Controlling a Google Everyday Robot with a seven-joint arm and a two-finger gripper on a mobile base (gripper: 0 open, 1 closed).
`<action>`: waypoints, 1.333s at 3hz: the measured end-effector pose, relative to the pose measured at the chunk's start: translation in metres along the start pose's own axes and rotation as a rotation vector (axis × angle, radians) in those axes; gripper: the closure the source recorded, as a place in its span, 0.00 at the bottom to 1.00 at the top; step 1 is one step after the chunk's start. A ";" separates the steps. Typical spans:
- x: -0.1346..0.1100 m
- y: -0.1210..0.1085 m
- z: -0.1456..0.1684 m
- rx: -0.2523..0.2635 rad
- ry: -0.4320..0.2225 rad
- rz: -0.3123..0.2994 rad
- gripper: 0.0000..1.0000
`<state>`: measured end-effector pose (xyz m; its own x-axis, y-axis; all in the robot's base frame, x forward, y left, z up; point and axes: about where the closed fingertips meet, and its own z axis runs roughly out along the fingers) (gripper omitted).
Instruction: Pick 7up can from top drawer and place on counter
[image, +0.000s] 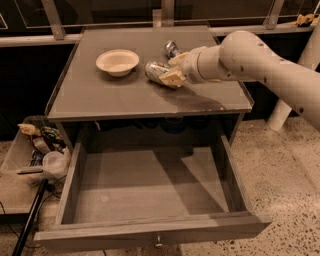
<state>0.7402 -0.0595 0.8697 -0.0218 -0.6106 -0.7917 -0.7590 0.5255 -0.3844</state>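
Observation:
The 7up can (154, 69) lies tilted on its side, silver with a green-tinted label, low over the counter (120, 97), to the right of the bowl. My gripper (171, 71) comes in from the right on a white arm and is shut on the can's right end. I cannot tell whether the can touches the counter. The top drawer (150, 232) is pulled fully open below, and no can shows inside it.
A cream bowl (117, 61) sits on the counter at the back left. A second silvery can (171, 48) stands just behind my gripper. A clear bin of clutter (37, 150) is on the floor at the left. A dark stick (30, 220) leans by the drawer's left corner.

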 end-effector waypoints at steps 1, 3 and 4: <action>0.000 0.000 0.000 0.000 0.000 0.000 1.00; 0.000 0.000 0.000 0.000 0.000 0.000 0.59; 0.000 0.000 0.000 0.000 0.000 0.000 0.36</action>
<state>0.7401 -0.0596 0.8693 -0.0223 -0.6105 -0.7917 -0.7591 0.5257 -0.3840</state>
